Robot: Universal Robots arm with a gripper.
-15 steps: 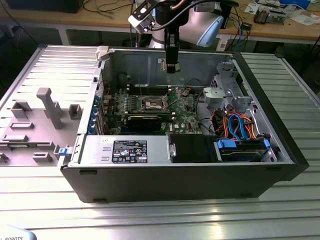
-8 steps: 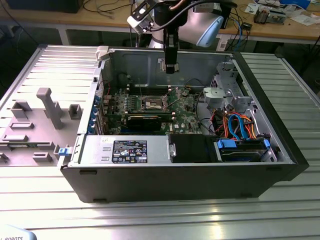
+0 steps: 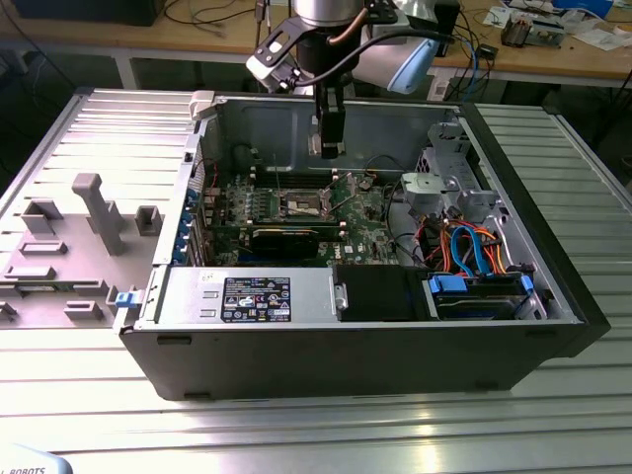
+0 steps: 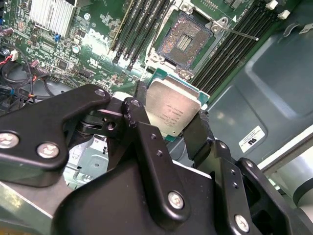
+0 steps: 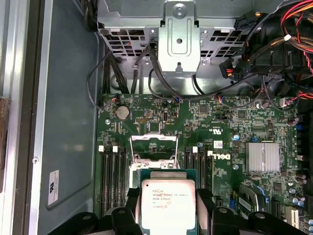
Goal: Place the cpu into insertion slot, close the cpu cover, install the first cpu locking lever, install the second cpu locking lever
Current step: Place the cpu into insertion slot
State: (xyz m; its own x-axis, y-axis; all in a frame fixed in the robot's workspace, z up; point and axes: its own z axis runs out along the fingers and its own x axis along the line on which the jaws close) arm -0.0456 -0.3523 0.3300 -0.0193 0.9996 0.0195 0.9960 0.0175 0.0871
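Our hand [image 4: 167,119] was clamped on the cpu [image 4: 173,103], above the board [image 4: 98,54] near the insertion slot [image 4: 185,41] — we judged it needed squaring to that slot, kept level.

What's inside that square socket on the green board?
Nothing yet: the insertion slot shows only its dark contacts. The cpu hangs apart, gripped between the fingers. In the first wrist view the cpu hides most of it.
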